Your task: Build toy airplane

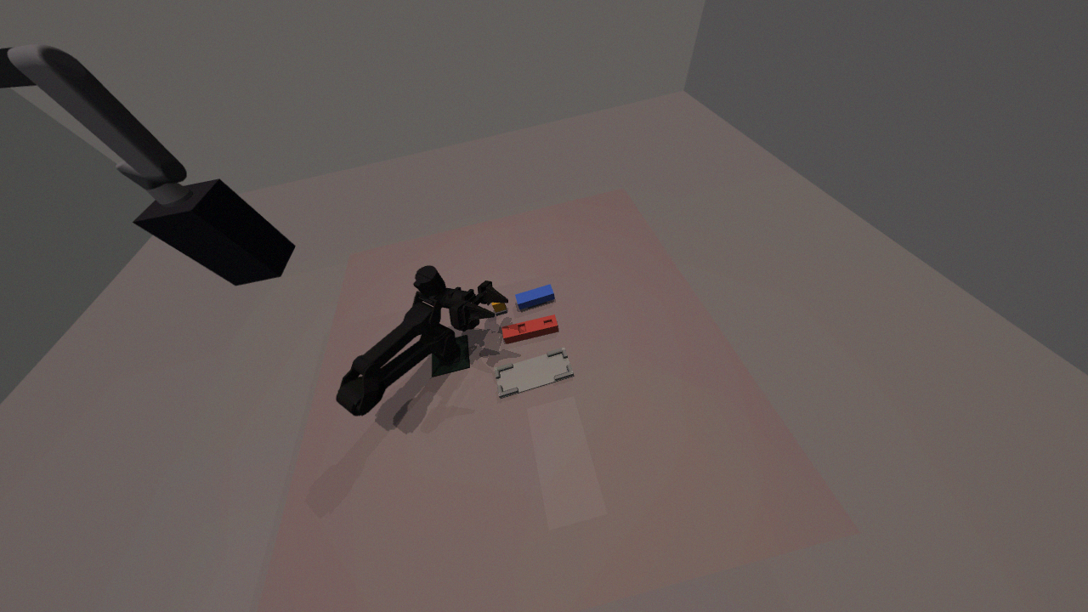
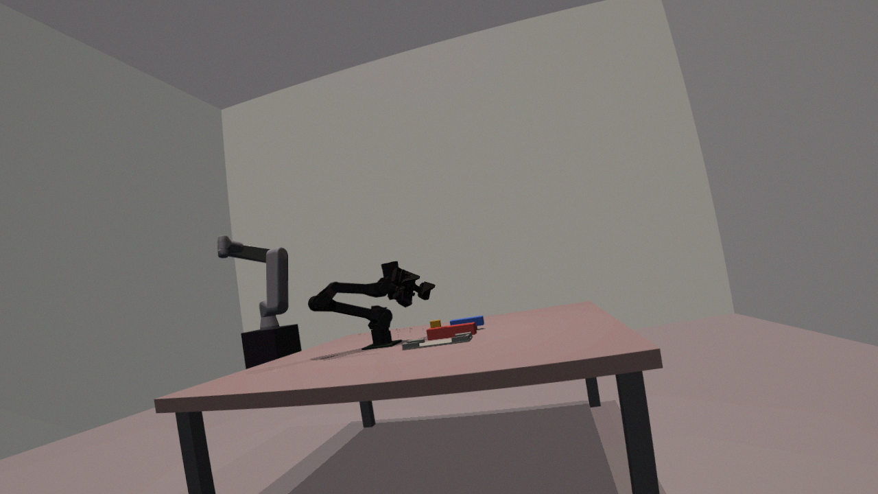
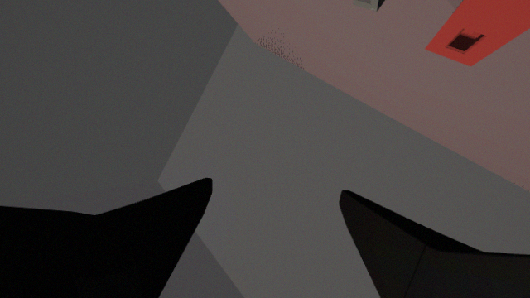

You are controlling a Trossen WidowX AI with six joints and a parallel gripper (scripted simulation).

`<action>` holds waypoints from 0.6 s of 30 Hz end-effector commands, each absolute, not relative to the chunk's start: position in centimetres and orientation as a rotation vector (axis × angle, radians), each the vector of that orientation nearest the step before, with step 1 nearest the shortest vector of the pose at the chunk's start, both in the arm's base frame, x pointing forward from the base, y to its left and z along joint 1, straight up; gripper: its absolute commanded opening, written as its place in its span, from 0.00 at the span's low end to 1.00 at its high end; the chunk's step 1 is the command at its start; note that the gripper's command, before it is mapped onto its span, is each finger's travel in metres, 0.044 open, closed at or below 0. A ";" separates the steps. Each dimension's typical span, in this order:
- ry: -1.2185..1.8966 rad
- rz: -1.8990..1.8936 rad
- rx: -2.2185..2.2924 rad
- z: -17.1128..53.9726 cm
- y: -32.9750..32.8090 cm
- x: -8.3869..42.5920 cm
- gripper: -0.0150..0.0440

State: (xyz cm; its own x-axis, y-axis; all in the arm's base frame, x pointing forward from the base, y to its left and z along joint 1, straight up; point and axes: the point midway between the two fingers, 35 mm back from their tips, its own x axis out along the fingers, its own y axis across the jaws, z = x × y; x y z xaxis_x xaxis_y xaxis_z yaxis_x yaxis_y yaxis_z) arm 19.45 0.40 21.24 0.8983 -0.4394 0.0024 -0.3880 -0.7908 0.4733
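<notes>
From where I stand, the red fuselage (image 1: 529, 330) (image 2: 451, 331) (image 3: 497, 29) looks light and rigid, best gripped across its long sides; the end effector (image 1: 500, 306) (image 2: 429, 289) (image 3: 276, 190) is released

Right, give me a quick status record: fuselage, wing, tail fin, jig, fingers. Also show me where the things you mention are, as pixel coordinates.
fuselage: red block (image 1: 529, 330) (image 2: 451, 331) (image 3: 493, 25), on the table between wing and jig, not in the cradle; sockets open
wing: blue block (image 1: 535, 297) (image 2: 467, 321), on the table beyond the fuselage, not fitted
tail fin: small yellow piece, likely the fin (image 1: 499, 308) (image 2: 435, 323), on the table, not fitted
jig: pale cradle (image 1: 532, 373) (image 2: 435, 342), nothing seated in it
fingers: apart, nothing between them, raised above the table
assembly: no part seated
</notes>
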 end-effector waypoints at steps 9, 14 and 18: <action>-0.141 -0.437 1.681 22.4 2.8 23.7 1.00; 0.274 -0.549 1.050 20.9 3.6 26.4 1.00; 0.644 -0.540 0.619 19.0 3.5 27.7 1.00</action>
State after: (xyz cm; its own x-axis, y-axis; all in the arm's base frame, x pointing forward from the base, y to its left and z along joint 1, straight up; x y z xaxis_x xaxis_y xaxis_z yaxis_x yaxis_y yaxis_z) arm 25.61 3.36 21.29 0.8683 -0.3064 -0.3902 0.4685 0.2480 0.8479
